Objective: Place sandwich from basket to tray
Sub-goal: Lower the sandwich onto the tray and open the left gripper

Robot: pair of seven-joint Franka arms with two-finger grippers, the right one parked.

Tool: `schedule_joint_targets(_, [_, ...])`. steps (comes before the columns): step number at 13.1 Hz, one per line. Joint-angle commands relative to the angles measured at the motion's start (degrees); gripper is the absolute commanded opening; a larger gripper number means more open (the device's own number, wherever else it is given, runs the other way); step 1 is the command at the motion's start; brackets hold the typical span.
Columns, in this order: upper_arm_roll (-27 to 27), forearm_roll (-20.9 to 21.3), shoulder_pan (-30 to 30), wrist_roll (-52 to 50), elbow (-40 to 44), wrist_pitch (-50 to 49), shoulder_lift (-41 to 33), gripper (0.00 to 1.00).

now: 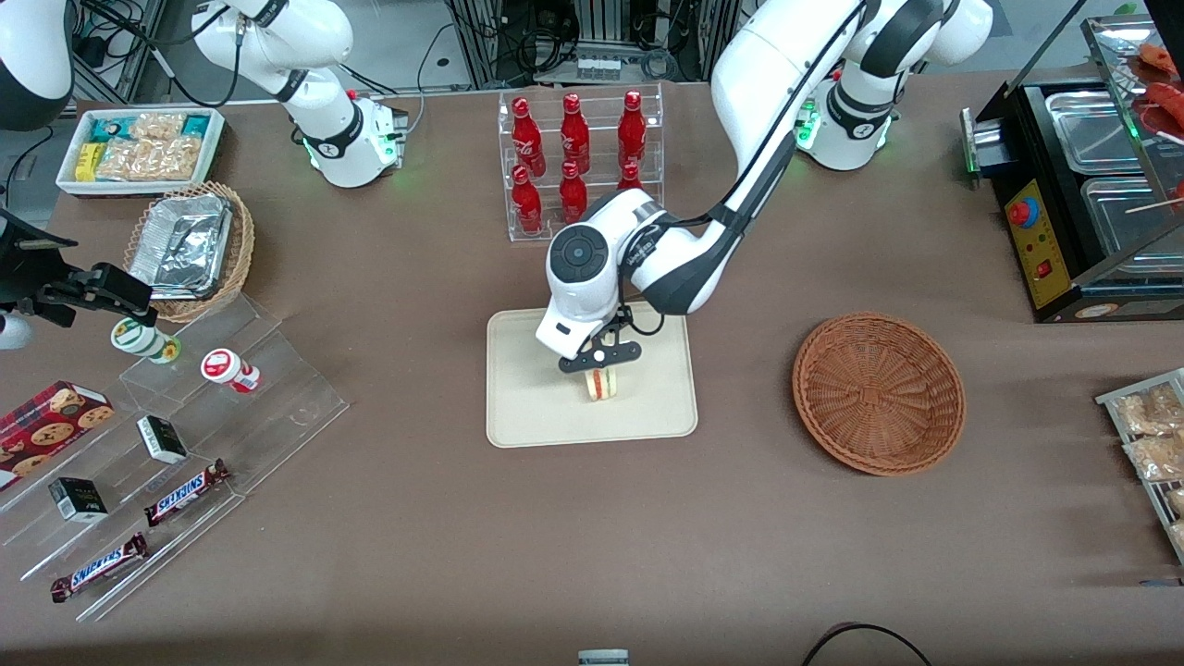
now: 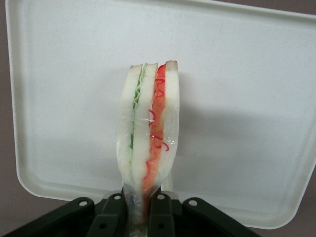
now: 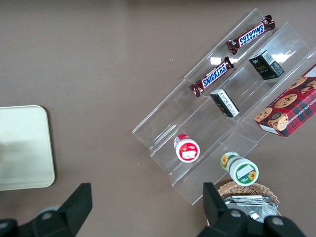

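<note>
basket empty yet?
Empty. The basket shows only bare wicker; the sandwich is over the tray, clamped in the gripper.

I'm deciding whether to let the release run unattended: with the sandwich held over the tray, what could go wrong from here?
1. The gripper is shut on the sandwich, pinching one narrow end, with the wedge standing on edge over the tray. Once released it will likely topple, perhaps unevenly.
2. The clear wrap bunches between the fingers; it may cling and drag the sandwich along on retreat.
3. The basket is already empty, so a fumble means regrasping from the flat tray.
</note>
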Motion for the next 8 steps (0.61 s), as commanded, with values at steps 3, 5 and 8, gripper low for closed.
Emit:
schedule_joint_targets(3, [0.7, -0.2, -0.9, -4.2, 3.6, -0.9, 2.9, 0.00])
schedule_joint_targets(5, [0.7, -0.2, -0.9, -4.2, 3.6, -0.5, 3.3, 0.26])
schedule_joint_targets(8, [0.7, -0.2, -0.9, -5.2, 3.6, -0.1, 3.2, 1.00])
